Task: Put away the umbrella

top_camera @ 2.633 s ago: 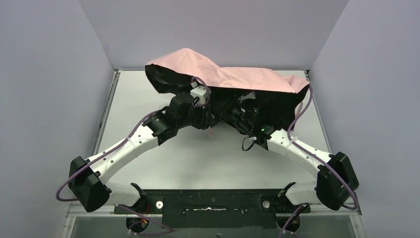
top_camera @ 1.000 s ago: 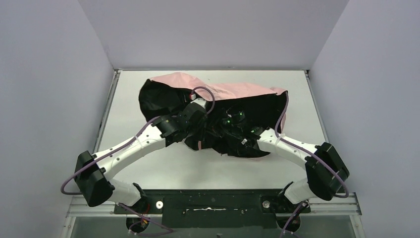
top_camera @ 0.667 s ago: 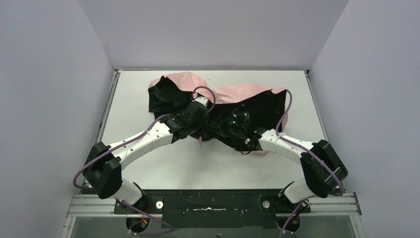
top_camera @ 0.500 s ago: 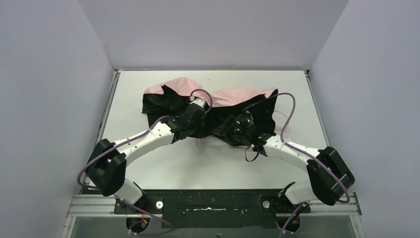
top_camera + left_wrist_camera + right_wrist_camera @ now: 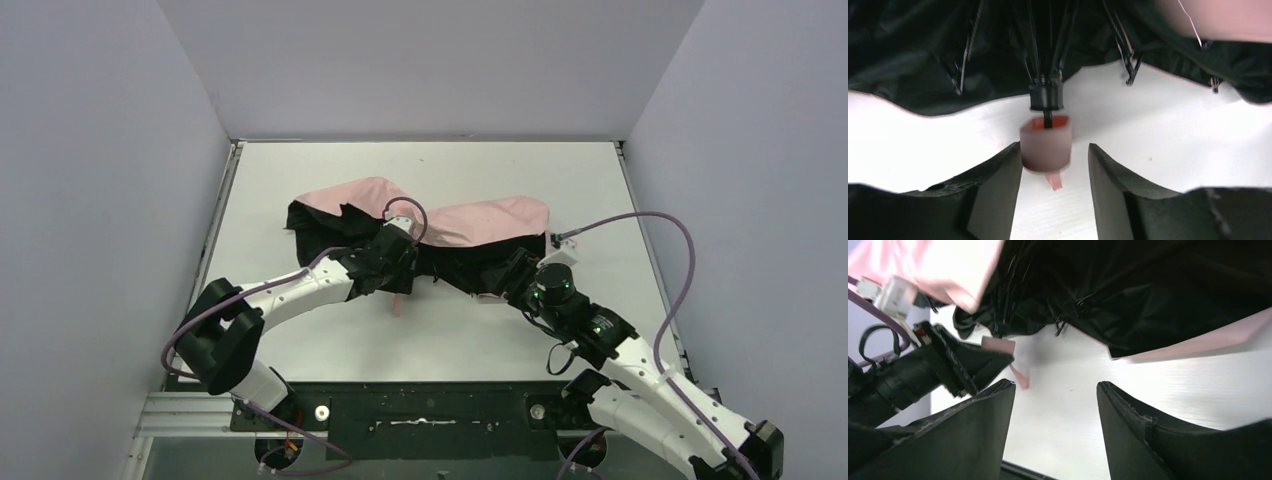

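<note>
**Pink Umbrella Slumps on Counter, Both Pincers Spread**

Pale pink on its outer face and black underneath, the umbrella (image 5: 480,218) lies half-collapsed on the white counter (image 5: 440,335). Its canopy (image 5: 350,195) is draped just beyond the tips of both pincers.

We see the left pincer (image 5: 1054,152) spread around the umbrella's pink handle (image 5: 1044,142). The handle sits between the two dark fingers (image 5: 998,190), close against the left one; we cannot tell whether they touch. A clear strip of counter separates it from the right finger, so nothing is pinched. A pink strap (image 5: 1054,181) pokes out below the handle, between the same fingers. Just ahead of the handle, a black collar (image 5: 1046,96) gathers the thin black ribs (image 5: 1129,60), which fan away under the dark underside.

The right pincer (image 5: 1055,387) is spread too, with only bare counter between its fingers. The canopy's edge lies just ahead of it, clear of the tips. From above, we find the two pincers near each other at the canopy's near edge, the left at its middle, the right under its right half.
</note>
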Robot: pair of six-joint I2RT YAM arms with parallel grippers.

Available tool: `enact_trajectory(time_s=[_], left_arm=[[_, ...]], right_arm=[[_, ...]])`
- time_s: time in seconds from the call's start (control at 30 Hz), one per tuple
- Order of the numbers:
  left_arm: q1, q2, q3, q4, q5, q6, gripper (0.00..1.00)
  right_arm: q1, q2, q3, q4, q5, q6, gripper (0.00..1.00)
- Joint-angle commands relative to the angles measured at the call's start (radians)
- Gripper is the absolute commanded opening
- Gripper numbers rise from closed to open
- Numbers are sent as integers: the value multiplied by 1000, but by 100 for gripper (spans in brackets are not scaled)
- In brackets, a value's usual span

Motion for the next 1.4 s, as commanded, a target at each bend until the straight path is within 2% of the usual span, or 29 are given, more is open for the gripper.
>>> enact_trajectory(time_s=[0.0,0.07,0.13,0.2,0.37,0.47,0.57,0.63,0.77,0.9,0.97,1.1,1.23,1.37], left_arm=[[-23,-113,-51,18,44,-24,54],[-25,-160,-61,-35,59,-39,61],[-39,-219,-72,-97,66,-49,74],[-76,-279,-78,-171,32,-53,78],[-203,-395,-42,-326,-63,-56,79],[-218,-469,-5,-340,-33,-34,76],[-205,-506,100,-352,-38,29,75],[-150,-488,196,-368,-30,83,75],[91,-393,364,-373,103,167,70],[309,-240,539,-439,121,222,66],[396,-171,598,-473,95,229,63],[566,-76,634,-502,65,227,58],[679,32,659,-529,14,226,53],[756,156,700,-516,16,238,47]], right_arm=[[-2,-147,47,-162,197,-161,62],[-3,-182,99,-223,224,-218,63],[-4,-191,172,-283,245,-281,69],[-5,-175,251,-338,267,-339,73],[-4,-95,450,-416,306,-491,79],[-5,-17,555,-453,333,-534,79],[-12,112,680,-516,334,-579,76],[-28,211,758,-542,301,-626,74],[-117,378,869,-541,195,-714,71],[-286,517,942,-539,61,-745,62],[-359,570,957,-546,42,-746,56],[-491,637,919,-519,38,-743,45],[-586,688,861,-484,21,-738,24],[-656,739,811,-451,-60,-728,11]])
